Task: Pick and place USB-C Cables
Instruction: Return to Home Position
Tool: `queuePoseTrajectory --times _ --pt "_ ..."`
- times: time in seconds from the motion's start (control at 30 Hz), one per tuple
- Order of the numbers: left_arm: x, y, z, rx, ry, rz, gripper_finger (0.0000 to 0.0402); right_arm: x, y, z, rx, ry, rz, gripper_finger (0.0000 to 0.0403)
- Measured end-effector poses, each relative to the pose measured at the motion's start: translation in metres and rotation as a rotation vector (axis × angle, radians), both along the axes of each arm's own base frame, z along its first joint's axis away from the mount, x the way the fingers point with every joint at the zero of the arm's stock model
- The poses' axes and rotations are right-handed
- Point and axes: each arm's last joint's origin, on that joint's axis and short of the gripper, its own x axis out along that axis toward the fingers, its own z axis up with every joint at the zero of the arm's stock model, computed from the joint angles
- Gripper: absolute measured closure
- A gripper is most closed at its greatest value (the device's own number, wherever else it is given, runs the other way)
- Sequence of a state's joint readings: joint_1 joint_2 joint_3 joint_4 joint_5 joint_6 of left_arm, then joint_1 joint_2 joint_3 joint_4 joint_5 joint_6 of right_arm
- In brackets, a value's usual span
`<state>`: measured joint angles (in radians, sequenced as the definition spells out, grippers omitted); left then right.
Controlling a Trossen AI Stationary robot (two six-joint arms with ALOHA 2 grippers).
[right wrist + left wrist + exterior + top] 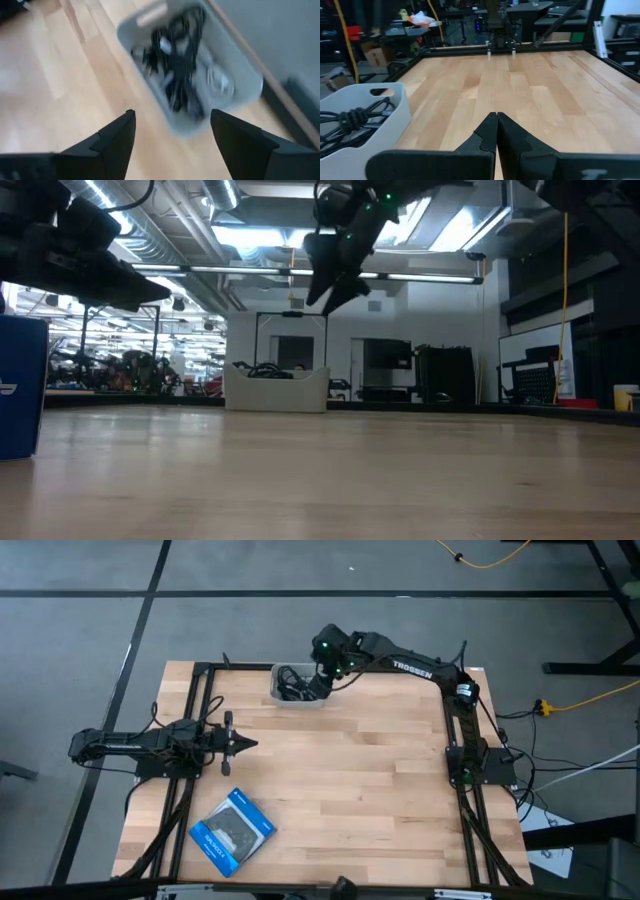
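The USB-C cables (181, 65), black and pale grey bundles, lie heaped inside a pale grey bin (297, 685) at the table's far edge; they also show in the left wrist view (352, 122). My right gripper (172, 132) hangs open above the bin's near right side and holds nothing; in the low view it (335, 285) is well above the bin (276, 388). My left gripper (497, 127) waits shut over the table's left side (245, 743).
A flat blue-and-black packet (231, 831) lies near the table's near left corner and shows as a blue edge in the low view (20, 385). Black frame rails (452, 745) run along the table's sides. Bare wood (350, 780) stretches across the table's middle.
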<state>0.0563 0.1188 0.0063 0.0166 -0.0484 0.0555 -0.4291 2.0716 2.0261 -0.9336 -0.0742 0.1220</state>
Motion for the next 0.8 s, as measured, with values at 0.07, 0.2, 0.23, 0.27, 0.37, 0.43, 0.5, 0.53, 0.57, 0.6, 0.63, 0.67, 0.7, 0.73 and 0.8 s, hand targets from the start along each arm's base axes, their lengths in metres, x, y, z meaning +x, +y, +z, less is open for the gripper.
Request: queuePoseTrajectory --times 0.07,0.2,0.23,0.27,0.37,0.43,0.5,0.53,0.57,0.6,0.63,0.67,0.7,0.73,0.8 --pt "0.000 0.000 0.000 0.001 -0.003 0.014 0.0401 -0.002 0.004 0.003 0.044 0.025 -0.041 0.0141" --pt "0.000 0.000 0.000 0.001 -0.003 0.013 0.0401 -0.002 0.014 0.003 0.075 0.058 -0.047 0.0141" --pt "0.000 0.000 0.000 0.001 -0.003 0.013 0.0401 -0.004 0.018 0.001 0.087 0.093 -0.037 0.0141" --pt "0.000 0.000 0.000 0.001 -0.003 0.013 0.0401 -0.006 0.023 -0.001 0.103 0.137 -0.017 0.0141" --pt "0.000 0.000 0.000 0.001 -0.003 0.013 0.0401 -0.011 0.045 -0.007 0.126 0.268 0.050 0.0141" --pt "0.000 0.000 0.000 0.001 -0.003 0.013 0.0401 -0.015 0.061 -0.008 0.122 0.336 0.127 0.0141" --pt "0.000 0.000 0.000 0.001 -0.003 0.013 0.0401 -0.017 0.075 -0.002 0.110 0.333 0.174 0.0141" --pt "0.000 0.000 0.000 0.001 -0.003 0.013 0.0401 -0.018 0.082 0.002 0.103 0.322 0.191 0.0141" --pt "0.000 0.000 0.000 0.001 -0.003 0.013 0.0401 -0.021 0.089 0.006 0.097 0.316 0.208 0.0141" --pt "0.000 0.000 0.000 0.001 -0.003 0.013 0.0401 -0.024 0.095 0.009 0.089 0.306 0.225 0.0141" --pt "0.000 0.000 0.000 0.001 -0.003 0.013 0.0401 -0.027 0.100 0.012 0.078 0.290 0.242 0.0141" --pt "0.000 0.000 0.000 0.001 -0.003 0.013 0.0401 -0.032 0.105 0.016 0.067 0.270 0.256 0.0141" --pt "0.000 0.000 0.000 0.001 -0.003 0.013 0.0401 -0.037 0.111 0.018 0.058 0.251 0.269 0.0141" --pt "0.000 0.000 0.000 0.001 -0.003 0.013 0.0401 -0.044 0.116 0.021 0.047 0.223 0.279 0.0141" --pt "0.000 0.000 0.000 0.001 -0.003 0.013 0.0401 -0.062 0.125 0.025 0.035 0.166 0.280 0.0141"
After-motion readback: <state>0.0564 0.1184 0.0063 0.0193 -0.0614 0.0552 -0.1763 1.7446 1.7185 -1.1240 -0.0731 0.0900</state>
